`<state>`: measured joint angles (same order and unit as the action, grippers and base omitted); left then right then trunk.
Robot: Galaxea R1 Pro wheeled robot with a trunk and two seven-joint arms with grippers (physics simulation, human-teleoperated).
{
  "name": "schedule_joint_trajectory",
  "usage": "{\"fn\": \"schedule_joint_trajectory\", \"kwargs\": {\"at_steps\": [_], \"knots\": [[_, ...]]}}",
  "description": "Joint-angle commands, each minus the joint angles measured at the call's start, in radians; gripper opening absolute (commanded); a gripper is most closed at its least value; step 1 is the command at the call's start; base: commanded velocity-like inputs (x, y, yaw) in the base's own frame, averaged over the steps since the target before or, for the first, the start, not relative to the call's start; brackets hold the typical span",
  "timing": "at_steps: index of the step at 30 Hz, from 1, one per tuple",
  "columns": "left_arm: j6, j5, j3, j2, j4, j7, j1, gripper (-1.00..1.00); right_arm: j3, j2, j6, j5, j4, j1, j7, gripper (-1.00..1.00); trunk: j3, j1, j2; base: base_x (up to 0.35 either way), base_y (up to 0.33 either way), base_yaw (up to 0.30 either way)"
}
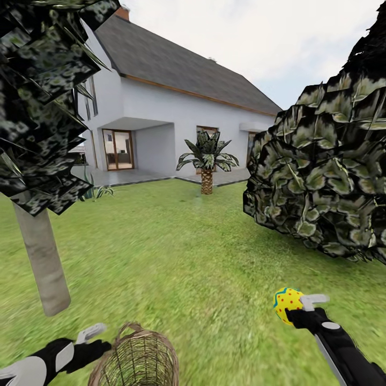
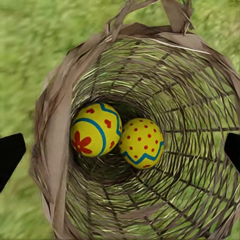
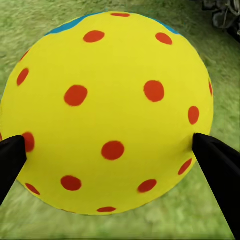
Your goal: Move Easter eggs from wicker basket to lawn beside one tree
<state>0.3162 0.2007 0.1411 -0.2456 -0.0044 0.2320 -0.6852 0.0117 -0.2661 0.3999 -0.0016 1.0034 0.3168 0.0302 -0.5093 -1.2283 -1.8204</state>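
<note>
I have the lawn (image 1: 177,252) ahead, one pale-trunked tree (image 1: 40,257) at my left. The wicker basket (image 1: 136,359) sits just before me, two Easter eggs (image 2: 95,129) inside. My left gripper (image 2: 120,150) hovers over its mouth, fingers wide. The right gripper (image 1: 300,310) clamps the third, a dotted egg (image 1: 287,303), above grass. So: one out, none placed.

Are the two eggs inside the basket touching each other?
Touching. The left wrist view shows the flower egg and the dotted egg pressed side by side at the bottom of the basket.
</note>
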Motion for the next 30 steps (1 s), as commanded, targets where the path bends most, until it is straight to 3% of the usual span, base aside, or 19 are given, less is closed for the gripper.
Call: {"fn": "schedule_joint_trajectory", "kwargs": {"at_steps": [1,12,30], "knots": [[0.001,0.003,0.008,-0.006,0.0,0.001,0.0,1.0,-0.003,0.006,0.004,0.003,-0.004,0.001,0.003,-1.0,-0.001,0.0,-0.001,0.0,0.0,0.0],[-0.021,0.005,0.008,-0.007,0.003,0.0,0.0,1.0,0.002,0.065,-0.001,0.002,-0.066,0.001,0.001,-1.0,-0.001,0.0,-0.001,0.0,-0.012,0.0],[-0.02,0.006,0.009,0.0,0.007,0.0,0.0,1.0,-0.002,0.067,0.002,0.006,-0.082,0.001,0.0,-1.0,-0.001,0.0,-0.001,0.047,-0.257,0.0]]}}
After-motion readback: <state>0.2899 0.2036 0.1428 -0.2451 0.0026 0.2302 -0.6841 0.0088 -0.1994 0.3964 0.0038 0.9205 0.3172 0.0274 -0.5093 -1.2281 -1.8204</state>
